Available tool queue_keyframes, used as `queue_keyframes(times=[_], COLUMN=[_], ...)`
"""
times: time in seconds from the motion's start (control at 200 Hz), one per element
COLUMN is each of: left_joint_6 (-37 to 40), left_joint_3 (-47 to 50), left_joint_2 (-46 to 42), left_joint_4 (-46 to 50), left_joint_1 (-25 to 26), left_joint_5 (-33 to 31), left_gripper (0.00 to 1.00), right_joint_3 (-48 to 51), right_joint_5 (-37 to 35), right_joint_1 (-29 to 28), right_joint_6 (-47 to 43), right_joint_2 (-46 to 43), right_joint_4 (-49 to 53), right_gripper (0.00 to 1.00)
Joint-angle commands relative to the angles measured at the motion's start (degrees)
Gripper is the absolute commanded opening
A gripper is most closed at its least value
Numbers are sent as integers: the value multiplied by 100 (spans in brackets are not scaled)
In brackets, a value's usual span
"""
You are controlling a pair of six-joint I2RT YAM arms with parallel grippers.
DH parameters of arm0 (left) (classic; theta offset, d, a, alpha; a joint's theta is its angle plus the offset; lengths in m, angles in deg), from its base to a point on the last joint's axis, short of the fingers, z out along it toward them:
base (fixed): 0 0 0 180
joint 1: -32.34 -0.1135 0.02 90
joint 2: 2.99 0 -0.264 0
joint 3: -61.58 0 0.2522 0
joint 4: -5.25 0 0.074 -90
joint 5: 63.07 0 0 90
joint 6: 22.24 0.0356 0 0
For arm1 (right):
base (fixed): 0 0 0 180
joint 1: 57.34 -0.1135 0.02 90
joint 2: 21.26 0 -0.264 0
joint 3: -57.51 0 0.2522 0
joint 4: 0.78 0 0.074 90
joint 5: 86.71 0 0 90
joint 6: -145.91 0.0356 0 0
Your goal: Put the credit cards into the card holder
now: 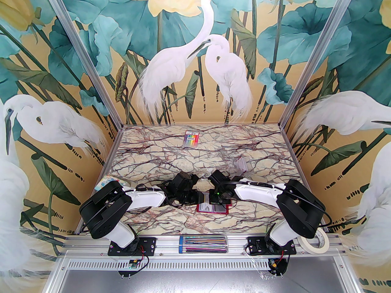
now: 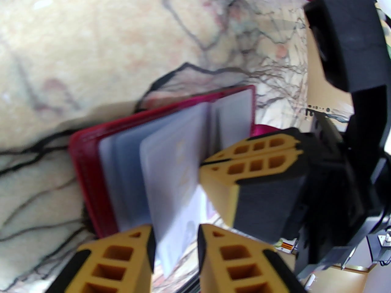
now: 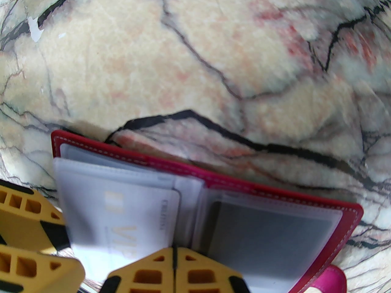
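Note:
The card holder [image 1: 211,212] lies open like a book on the marble table, near the front centre, red cover [image 2: 85,163] down and clear sleeves up. Its red rim [image 3: 275,191] frames empty sleeves on the right half. A pale credit card [image 3: 122,221] with gold lettering sits partly inside a left-hand sleeve. My left gripper [image 2: 175,233] is open by that credit card [image 2: 174,169] at its outer end. My right gripper [image 3: 174,250] is shut with nothing between its fingers, tips resting by the holder's spine. In the top view, left gripper [image 1: 200,197] and right gripper [image 1: 213,198] meet over the holder.
A rainbow-striped pack [image 1: 191,139] lies at the back centre. A small clear plastic box [image 1: 239,164] sits behind the right arm. A patterned white square [image 1: 111,180] lies by the left wall, and a tape roll [image 1: 314,243] rests on the front rail at the right.

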Motion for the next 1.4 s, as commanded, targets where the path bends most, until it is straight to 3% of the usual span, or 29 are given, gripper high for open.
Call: queue_keyframes(times=[0.0, 0.11, 0.215, 0.33, 0.705, 0.85, 1.11, 1.395], left_joint_6=[-112, -134, -150, -159, -197, -179, -187, 35], left_joint_3=[-56, -58, -84, -166, -734, -964, -1156, -1137], left_joint_2=[-5, -13, -14, -11, 360, 579, 913, 640], left_joint_4=[-239, -252, -270, -267, -195, -159, -242, 68], left_joint_1=[71, 89, 111, 179, 620, 721, 775, 770], left_joint_5=[234, 243, 238, 277, 183, 138, 186, -5], left_gripper=[29, 29, 29, 29, 32, 38, 41, 41], right_joint_3=[157, 141, 154, 123, 637, 798, 908, 844], right_joint_5=[-55, -84, -200, -362, -534, -494, -461, -423], right_joint_1=[16, 15, 14, 59, 876, 1159, 1388, 1530], right_joint_6=[43, 54, 90, 73, -123, -256, -374, -522], right_joint_2=[186, 64, -290, -702, -1730, -2032, -2348, -2479], right_joint_4=[-77, -45, 46, 305, 817, 969, 1148, 1216], right_gripper=[6, 12, 26, 34, 35, 35, 35, 35])
